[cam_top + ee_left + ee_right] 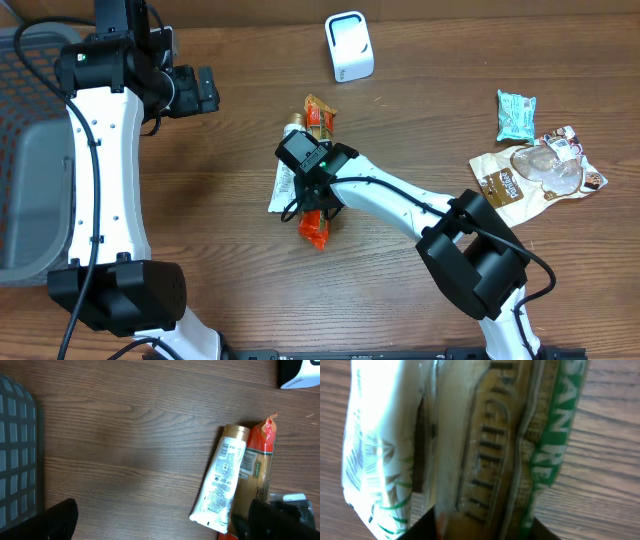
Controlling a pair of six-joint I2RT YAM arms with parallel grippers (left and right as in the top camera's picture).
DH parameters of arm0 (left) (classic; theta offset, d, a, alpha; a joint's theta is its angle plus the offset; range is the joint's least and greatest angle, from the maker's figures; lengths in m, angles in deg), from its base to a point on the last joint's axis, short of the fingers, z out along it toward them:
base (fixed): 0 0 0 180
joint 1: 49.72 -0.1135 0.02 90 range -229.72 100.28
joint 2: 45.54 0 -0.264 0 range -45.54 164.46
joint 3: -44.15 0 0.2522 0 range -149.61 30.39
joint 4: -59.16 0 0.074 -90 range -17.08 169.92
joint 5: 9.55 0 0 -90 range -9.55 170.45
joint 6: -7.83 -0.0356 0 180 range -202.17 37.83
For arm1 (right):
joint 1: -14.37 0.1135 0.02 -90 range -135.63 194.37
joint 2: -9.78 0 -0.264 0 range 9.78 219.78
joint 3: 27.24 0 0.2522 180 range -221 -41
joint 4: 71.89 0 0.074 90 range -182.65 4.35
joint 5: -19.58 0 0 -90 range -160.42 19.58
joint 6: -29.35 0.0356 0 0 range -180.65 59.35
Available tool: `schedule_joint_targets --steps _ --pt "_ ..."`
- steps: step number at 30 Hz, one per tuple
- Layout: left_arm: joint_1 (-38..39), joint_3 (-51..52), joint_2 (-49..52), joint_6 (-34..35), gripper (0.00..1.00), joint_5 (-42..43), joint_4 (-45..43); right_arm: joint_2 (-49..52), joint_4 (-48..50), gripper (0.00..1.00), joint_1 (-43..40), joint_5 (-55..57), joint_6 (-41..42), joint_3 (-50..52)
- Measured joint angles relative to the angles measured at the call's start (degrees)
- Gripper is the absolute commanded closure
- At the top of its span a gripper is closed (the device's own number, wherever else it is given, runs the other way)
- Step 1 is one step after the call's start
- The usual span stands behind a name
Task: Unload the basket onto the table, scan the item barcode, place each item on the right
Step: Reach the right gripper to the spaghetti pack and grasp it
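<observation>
Wood-grain counter (pixel 230 260) fills the overhead frame and carries everything in play. One grey mesh basket (pixel 30 60) sits at the left edge, seemingly a bin for finished goods.

Two white-and-black arms work the scene. The left arm (pixel 100 180) rises along the left side. Its left gripper (pixel 208 90) is parked at upper left, jaws spread wide with nothing between them, apparently held clear so as not to crowd the pick. The right arm (pixel 400 205) reaches from lower right to the centre. There the right gripper (pixel 315 200) hangs over the pasta packet (pixel 256 467), judged to be the item bound for scanning. Its jaws stand on either side of the packet, part-way in. Whether they have actually pinched it cannot be told from the wrist view, which the wrapper fills.

One brown pouch (pixel 510 185) lies at the right of the frame with something clear-wrapped on top of it. One white scanner (pixel 349 46) stands at top centre, well apart from the packet, so a lift and carry looks necessary. One white tube (pixel 220 480) lies touching the packet's left flank, a likely reason the jaws are set so closely about the packet alone. One teal sachet (pixel 516 115) lies at upper right.

Tally: five goods, one scanner, one basket, two arms.
</observation>
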Motion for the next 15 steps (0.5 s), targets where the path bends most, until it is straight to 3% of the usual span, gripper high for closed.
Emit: schedule_joint_targets --steps 4,8,15 --pt "0.0 0.0 0.0 0.0 0.0 0.0 0.0 0.1 -6.9 0.9 -0.5 0.7 -0.5 -3.2" --pt "0.0 0.0 0.0 0.0 0.0 0.0 0.0 0.2 -15.0 0.89 -2.0 -1.4 -4.5 -6.4" --pt "0.0 0.0 0.0 0.0 0.01 0.0 0.0 0.2 -21.4 0.87 -9.8 -20.8 -26.4 -9.3"
